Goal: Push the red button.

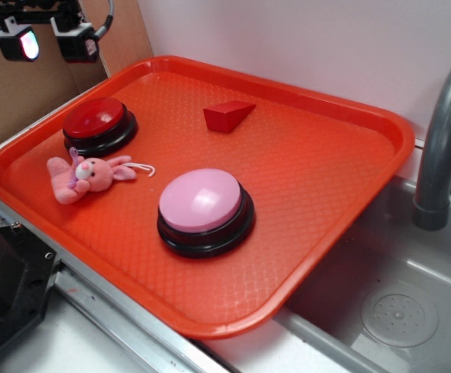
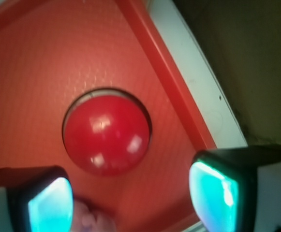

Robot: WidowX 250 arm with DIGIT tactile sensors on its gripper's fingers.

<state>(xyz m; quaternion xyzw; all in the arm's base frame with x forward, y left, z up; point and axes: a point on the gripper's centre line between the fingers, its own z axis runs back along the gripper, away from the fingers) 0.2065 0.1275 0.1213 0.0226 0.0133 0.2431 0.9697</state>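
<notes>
The tray's (image 1: 318, 233) front rim lies nearest in the exterior view, an orange-red slab tilted over a grey sink (image 1: 400, 311) at its right, with a dark grey faucet (image 1: 442, 140) rising past the tray's right edge. On the tray, closest to that front rim, sits the pink button (image 1: 204, 200), a large pale dome on a black base. Left of it and a little farther back lies a small pink plush bunny (image 1: 85, 176), its string trailing toward the pink button. Behind the bunny, near the tray's left rim, stands the red button (image 1: 95, 118), a glossy dark-red dome on a black ring, apart from the bunny. A red wedge (image 1: 228, 115) lies farther back, toward the tray's middle. The gripper (image 1: 48, 40) hangs above the tray's left side, roughly over the red button, with its two pads spread wide and nothing between them. In the wrist view the pads (image 2: 51, 205) frame the lower corners, the red button (image 2: 106, 134) lies below them untouched, and the tray's rim (image 2: 164, 67) runs diagonally beside it.
</notes>
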